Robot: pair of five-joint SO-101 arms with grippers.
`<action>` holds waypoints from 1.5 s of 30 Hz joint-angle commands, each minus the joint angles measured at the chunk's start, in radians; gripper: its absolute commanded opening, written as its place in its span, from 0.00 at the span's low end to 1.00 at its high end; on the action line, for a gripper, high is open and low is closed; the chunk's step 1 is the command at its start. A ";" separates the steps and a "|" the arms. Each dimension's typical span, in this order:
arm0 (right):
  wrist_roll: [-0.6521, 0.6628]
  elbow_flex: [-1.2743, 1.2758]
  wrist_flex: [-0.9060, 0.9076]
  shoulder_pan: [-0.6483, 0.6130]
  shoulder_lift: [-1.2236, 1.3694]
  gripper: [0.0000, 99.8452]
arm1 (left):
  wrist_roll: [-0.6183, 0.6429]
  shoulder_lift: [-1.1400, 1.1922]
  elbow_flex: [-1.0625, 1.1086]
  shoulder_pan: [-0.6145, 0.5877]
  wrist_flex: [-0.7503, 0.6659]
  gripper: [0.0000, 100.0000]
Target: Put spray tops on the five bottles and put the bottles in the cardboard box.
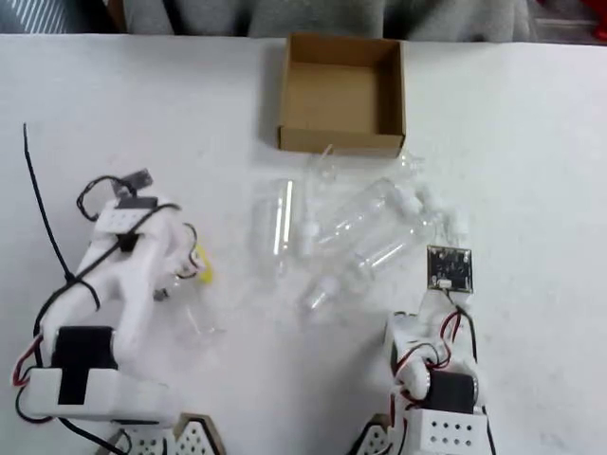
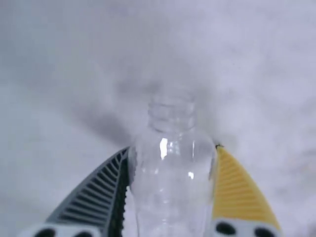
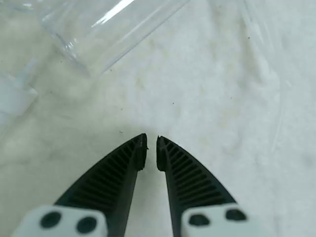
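Note:
My left gripper [image 2: 173,149] is shut on a clear bottle [image 2: 170,168] whose threaded neck is bare and points away from the wrist. The bottle sits between the grey and the yellow finger [image 1: 202,267], low over the white table at the left. Several more clear bottles [image 1: 365,216] lie in a loose heap at the table's middle, with white spray tops [image 1: 308,229] among them. Just behind the heap stands the cardboard box [image 1: 341,140], open. My right gripper [image 3: 151,148] is shut on nothing, close above the table, with one lying bottle [image 3: 103,29] a short way ahead.
The table [image 1: 531,171] is covered in white cloth. The left arm [image 1: 123,275] with its black cable takes up the left front, and the right arm's base [image 1: 432,389] the front right. A thin clear tube [image 3: 281,113] lies near the right gripper.

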 commanded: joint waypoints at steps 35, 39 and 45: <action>-0.003 0.009 0.005 0.010 -0.005 0.02 | -0.488 -0.005 -0.149 0.176 -0.107 0.37; -0.003 0.009 0.005 0.010 -0.005 0.02 | -0.488 -0.005 -0.181 0.176 -0.060 0.37; -0.003 0.009 0.005 0.010 -0.005 0.02 | -0.480 0.004 -0.229 0.183 0.035 0.37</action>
